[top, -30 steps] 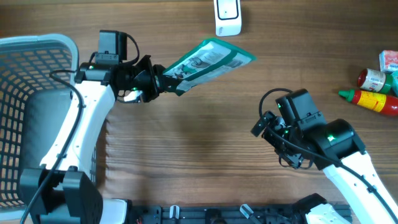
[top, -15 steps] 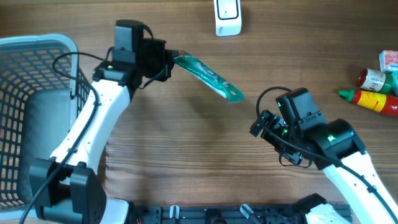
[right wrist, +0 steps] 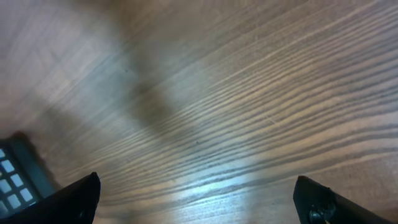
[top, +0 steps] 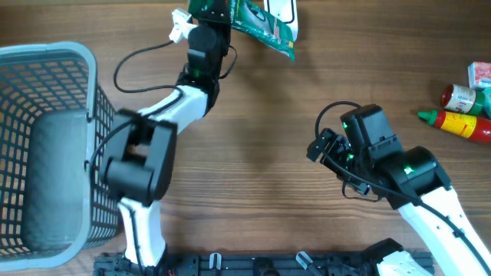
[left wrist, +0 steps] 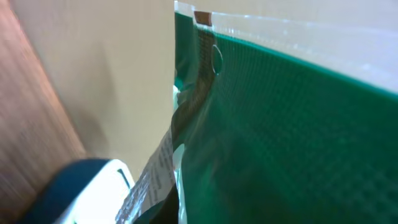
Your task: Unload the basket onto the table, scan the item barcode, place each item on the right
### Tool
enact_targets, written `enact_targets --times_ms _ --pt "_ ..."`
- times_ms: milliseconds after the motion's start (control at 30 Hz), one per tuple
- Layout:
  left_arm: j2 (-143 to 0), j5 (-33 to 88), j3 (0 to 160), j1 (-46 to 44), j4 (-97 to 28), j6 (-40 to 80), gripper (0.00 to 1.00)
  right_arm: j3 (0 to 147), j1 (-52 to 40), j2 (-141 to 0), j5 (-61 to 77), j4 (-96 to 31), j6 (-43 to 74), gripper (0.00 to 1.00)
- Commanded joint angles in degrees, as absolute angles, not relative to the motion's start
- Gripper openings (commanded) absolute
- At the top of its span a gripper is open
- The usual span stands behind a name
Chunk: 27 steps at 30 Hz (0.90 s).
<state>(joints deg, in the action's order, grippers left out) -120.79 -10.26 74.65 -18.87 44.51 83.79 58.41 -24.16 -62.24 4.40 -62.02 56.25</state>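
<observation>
The item is a green pouch (top: 265, 23) with a white printed label, held at the table's far edge. My left gripper (top: 211, 11) is shut on its left end, and the arm reaches far up the table. The pouch lies partly over the white barcode scanner (top: 284, 9). In the left wrist view the green pouch (left wrist: 292, 130) fills most of the frame and hides the jaws, with the white scanner (left wrist: 93, 193) at the lower left. My right gripper (top: 318, 146) stands open over bare wood; in the right wrist view, nothing lies between the right gripper's (right wrist: 202, 205) fingertips.
A grey mesh basket (top: 46, 61) fills the left side. At the right edge lie a red sauce bottle (top: 460, 123), a small red can (top: 460, 96) and a small box (top: 481, 73). A dark gridded object (right wrist: 12, 180) shows at the right wrist view's left edge.
My left arm has swung the pouch from the left middle of the table up to the far edge, over the scanner. The right arm has barely shifted.
</observation>
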Motion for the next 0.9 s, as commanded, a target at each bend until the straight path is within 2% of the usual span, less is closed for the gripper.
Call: enact_targets --times_ms 0,133,433,867 --pt "-128.35 -12.95 81.78 -19.22 45.41 82.91 0.04 58.5 -24.12 -61.52 3.01 -59.96 55.66 1.0" --pt "-132.03 -14.06 89.67 -18.98 46.06 84.18 0.04 58.5 -24.12 -61.52 2.55 -58.48 55.66 1.0" --pt "-133.56 -17.3 91.59 -17.54 42.41 84.23 0.04 58.5 -24.12 -62.83 2.39 -56.88 55.68 1.0" --pt "-138.65 -10.79 91.64 -19.22 40.6 83.92 0.04 58.65 -23.0 -66.19 3.03 -55.68 55.55 1.0"
